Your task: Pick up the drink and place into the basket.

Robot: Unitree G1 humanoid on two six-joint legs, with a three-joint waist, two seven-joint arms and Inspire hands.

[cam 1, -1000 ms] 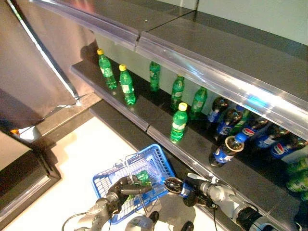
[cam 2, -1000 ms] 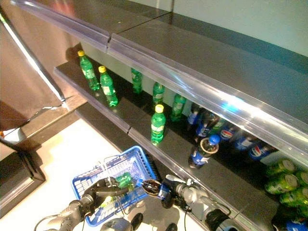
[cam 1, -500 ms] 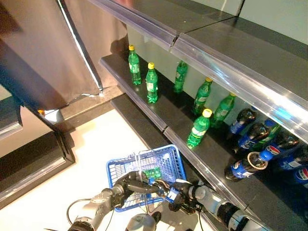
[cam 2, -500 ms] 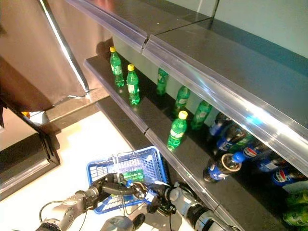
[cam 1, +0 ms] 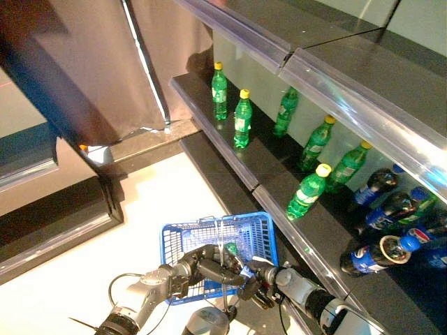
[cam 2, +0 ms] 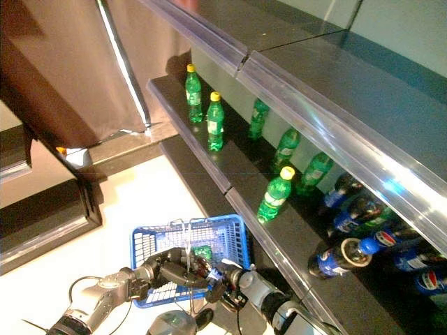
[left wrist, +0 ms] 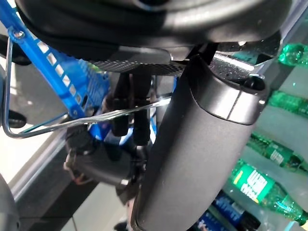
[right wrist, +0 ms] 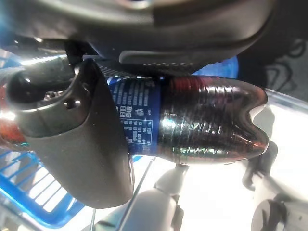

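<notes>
Since the earlier frames, the right hand (cam 2: 225, 283) has carried the dark cola bottle with a blue label (right wrist: 192, 122) from beside the shelf edge to the near rim of the blue plastic wire-handled basket (cam 1: 183, 238); the camera itself has also shifted. Right wrist view confirms that hand's thumb and fingers are curled round the bottle's body, gripping it on its side. The bottle is held just at the basket's front edge, not yet resting inside. The left hand (cam 1: 199, 262) is closed round the basket's thin metal wire handle (left wrist: 57, 122), holding the basket above the pale floor (cam 1: 140, 202). One green bottle (cam 1: 230, 248) lies inside the basket. On the dark shelf (cam 1: 276, 188) stand green bottles with yellow caps (cam 1: 242, 118), and further along lie dark cola bottles with blue labels (cam 1: 380, 252), well apart from the basket.
</notes>
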